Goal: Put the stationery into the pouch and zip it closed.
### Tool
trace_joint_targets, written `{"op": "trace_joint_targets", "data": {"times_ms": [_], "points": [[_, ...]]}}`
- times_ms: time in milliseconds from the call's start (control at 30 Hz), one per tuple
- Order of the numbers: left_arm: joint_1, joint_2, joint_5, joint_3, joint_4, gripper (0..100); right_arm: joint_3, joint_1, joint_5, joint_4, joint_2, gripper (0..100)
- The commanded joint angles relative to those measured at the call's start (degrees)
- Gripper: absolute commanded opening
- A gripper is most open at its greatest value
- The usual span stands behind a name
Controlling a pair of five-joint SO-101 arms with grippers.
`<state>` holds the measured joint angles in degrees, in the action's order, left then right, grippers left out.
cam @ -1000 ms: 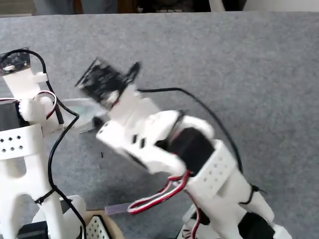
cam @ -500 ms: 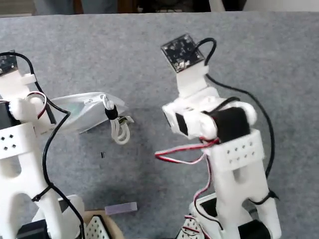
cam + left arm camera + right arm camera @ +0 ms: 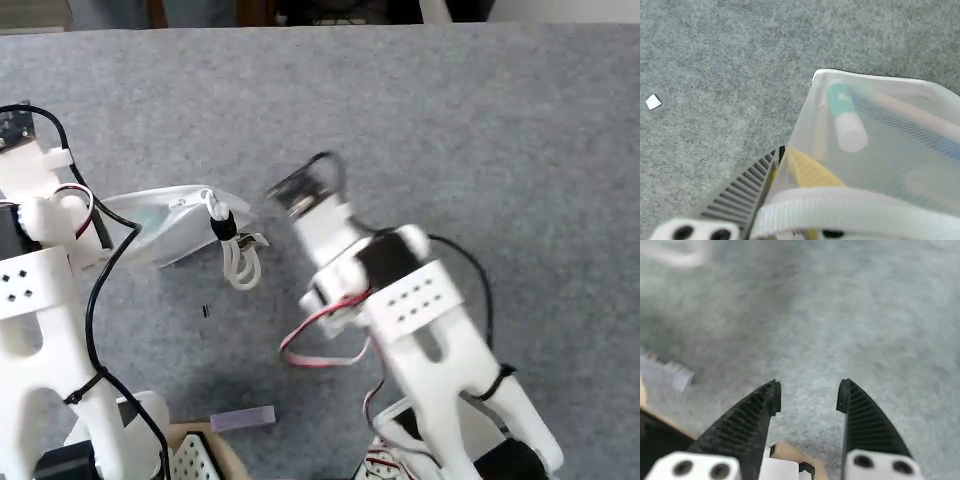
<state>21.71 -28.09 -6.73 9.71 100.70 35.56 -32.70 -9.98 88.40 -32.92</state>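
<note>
Translucent white mesh zip pouch (image 3: 172,226) sits near the left edge of the grey felt surface (image 3: 470,120), pinched by the left end effector (image 3: 789,164); the right end effector (image 3: 808,396) hovers spread over mid-surface.

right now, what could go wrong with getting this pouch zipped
The left fingers grip the pouch only by one end, so a pull on its white cord may tug it loose. A small purple piece lies on the mat outside the pouch; zipping now could leave it behind.
</note>
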Motion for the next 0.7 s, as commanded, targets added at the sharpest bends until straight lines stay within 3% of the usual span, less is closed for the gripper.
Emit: {"op": "trace_joint_targets", "data": {"times_ms": [0,367,667], "points": [[3.5,1.3,-0.5,-0.2,-0.8,3,0.6,-8.1,-1.2,-1.1,-1.1,19.4],[14.3,1.7,-0.5,-0.2,-0.8,3,6.1,-18.6,-13.1,-1.1,-1.1,19.4],[24.0,1.7,0.1,0.2,-0.2,3,6.3,-30.8,-15.7,-4.3,-1.0,19.4]]}}
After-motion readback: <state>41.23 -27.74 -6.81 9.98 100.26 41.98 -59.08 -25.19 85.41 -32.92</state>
